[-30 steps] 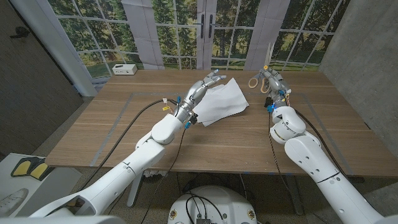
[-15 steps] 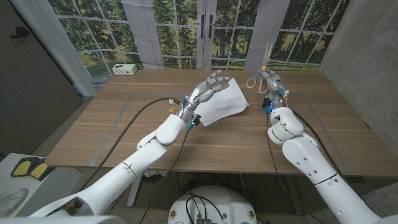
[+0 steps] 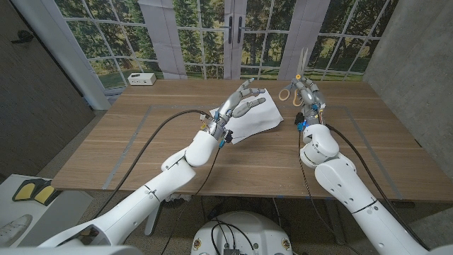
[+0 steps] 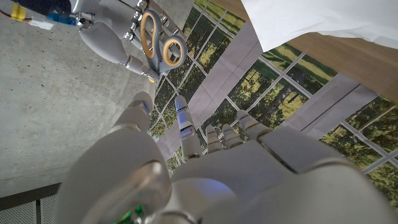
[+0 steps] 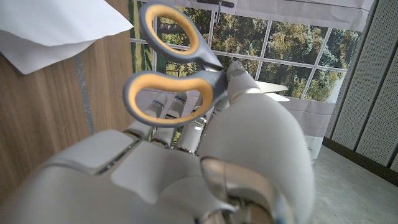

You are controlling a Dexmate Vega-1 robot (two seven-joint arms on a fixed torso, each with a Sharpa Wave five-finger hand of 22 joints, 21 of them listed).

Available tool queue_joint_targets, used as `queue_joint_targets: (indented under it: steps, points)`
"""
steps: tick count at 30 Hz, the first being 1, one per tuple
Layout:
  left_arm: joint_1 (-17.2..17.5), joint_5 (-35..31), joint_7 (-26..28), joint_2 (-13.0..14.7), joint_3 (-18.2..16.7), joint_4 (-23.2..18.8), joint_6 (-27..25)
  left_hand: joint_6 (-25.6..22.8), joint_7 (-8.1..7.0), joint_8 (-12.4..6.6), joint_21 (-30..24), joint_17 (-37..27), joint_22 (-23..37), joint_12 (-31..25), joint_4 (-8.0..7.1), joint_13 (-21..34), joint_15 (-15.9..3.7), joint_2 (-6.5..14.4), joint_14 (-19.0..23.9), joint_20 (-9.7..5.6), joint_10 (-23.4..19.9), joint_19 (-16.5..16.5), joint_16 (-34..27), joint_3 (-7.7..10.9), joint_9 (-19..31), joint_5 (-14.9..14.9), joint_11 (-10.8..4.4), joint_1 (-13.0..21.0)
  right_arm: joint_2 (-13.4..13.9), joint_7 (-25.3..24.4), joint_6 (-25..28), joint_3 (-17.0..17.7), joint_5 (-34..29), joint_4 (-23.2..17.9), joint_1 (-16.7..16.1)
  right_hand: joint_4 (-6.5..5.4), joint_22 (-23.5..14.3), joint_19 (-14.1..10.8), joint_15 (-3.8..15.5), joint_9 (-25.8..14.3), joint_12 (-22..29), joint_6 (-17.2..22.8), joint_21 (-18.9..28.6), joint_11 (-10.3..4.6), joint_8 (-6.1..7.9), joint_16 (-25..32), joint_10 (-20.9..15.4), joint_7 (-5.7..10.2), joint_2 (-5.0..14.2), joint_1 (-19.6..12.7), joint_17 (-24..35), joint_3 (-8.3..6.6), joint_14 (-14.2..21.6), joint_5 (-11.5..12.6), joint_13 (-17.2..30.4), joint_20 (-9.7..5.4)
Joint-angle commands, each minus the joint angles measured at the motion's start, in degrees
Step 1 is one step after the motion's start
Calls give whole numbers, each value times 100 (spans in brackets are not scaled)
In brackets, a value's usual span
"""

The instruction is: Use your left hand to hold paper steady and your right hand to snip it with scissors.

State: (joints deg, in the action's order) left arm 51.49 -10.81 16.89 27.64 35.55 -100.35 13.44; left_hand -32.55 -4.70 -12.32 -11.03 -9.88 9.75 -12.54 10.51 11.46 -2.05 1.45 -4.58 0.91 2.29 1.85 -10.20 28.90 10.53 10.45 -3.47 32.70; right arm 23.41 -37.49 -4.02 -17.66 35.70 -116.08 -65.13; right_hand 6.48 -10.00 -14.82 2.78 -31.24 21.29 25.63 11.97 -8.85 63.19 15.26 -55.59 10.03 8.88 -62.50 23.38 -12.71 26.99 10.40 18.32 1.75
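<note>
Reaching farther across the wooden table (image 3: 141, 149) than a second ago, the left hand (image 3: 239, 103) now hangs over the near-left part of the sheet of paper (image 3: 256, 117) with its fingers spread; no view shows it pressing on the sheet, and it holds nothing. Since the earlier frames the left forearm has swung toward the middle of the table, while the paper lies where it lay, white, slightly crumpled, on the far middle of the tabletop. The right hand (image 3: 305, 90) has shifted only a little and keeps its grasp on the scissors (image 3: 295, 79), gripped above the grey, yellow-lined handle loops with the blades pointing up toward the window; the scissors stand to the right of the paper, apart from it. In the right wrist view the handle loops (image 5: 171, 65) stand in front of the curled fingers. A small white box (image 3: 142, 78) sits at the far left corner; no writing or brand can be read anywhere.
</note>
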Motion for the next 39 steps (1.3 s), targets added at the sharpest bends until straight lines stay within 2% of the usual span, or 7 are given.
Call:
queue_joint_targets:
  steps: [1,7,9,16,18,21,39]
  points:
    - [-3,-266,245,-76,99,-75,-201,31,2,5,-21,0,10,-16,-9,2,-238,-15,12,-39,-27,44,-39,35,23,20,-31,91,-141,-215,-157,-157,-793,93,-13,-91,-14,-3,1021,-4,-13,-32,-5,-98,40,-5,-94,7,198,-140,6,-69,-25,34,12,-10]
    - [-27,-266,269,-87,132,-37,-181,56,-10,33,-17,0,11,-6,-41,3,-247,-64,11,-55,-4,52,-34,-10,22,10,-36,96,-228,-158,-195,-177,-859,118,-22,-97,-15,7,1030,17,-35,-61,-13,-89,55,-9,-59,-8,205,-149,5,-81,-31,39,-3,-16]
    - [-35,-236,257,-91,140,-14,-157,180,-72,100,-11,-2,12,19,-67,3,-244,-100,1,-56,64,54,-27,-50,21,6,-46,109,-238,-132,-191,-187,-878,114,-22,-113,-15,7,1021,28,-55,-101,-15,-82,52,-15,-25,13,210,-139,-4,-88,-23,44,-14,-19]
    - [-79,-242,229,-113,197,27,-203,115,-45,83,-7,-2,13,20,-83,3,-230,-119,-11,-53,72,56,-21,-77,21,7,-41,130,-262,24,-157,-204,-784,82,-33,-123,-14,7,1028,47,-74,-132,-19,-89,63,-21,-5,25,209,-142,-15,-106,-8,52,-31,-5]
    - [-76,-187,156,-116,206,-18,-322,226,-136,135,-1,-3,14,36,-97,3,-215,-130,-44,-52,121,51,-10,-105,20,9,-115,159,-225,51,-116,-215,-822,65,-23,-124,-14,5,1024,52,-76,-142,-19,-96,64,-25,-4,21,203,-141,-18,-106,-12,53,-34,5]
    - [-112,-180,93,-109,236,-32,-409,292,-165,160,16,-4,15,56,-111,3,-195,-138,-100,-44,183,9,6,-129,20,9,-111,170,-241,101,-121,-217,-777,51,-26,-124,-14,12,1028,60,-78,-140,-23,-106,73,-32,3,31,197,-144,-21,-107,-22,55,-31,19]
    - [-123,17,-53,-155,387,12,-416,80,-44,88,6,-3,17,29,-132,2,-190,-111,-76,-40,148,31,-16,-170,23,13,-68,240,-288,223,-123,-291,-710,-10,-25,-145,-13,17,1029,119,-73,-135,-33,-112,122,-41,-4,70,187,-133,-22,-102,-60,59,-19,35]
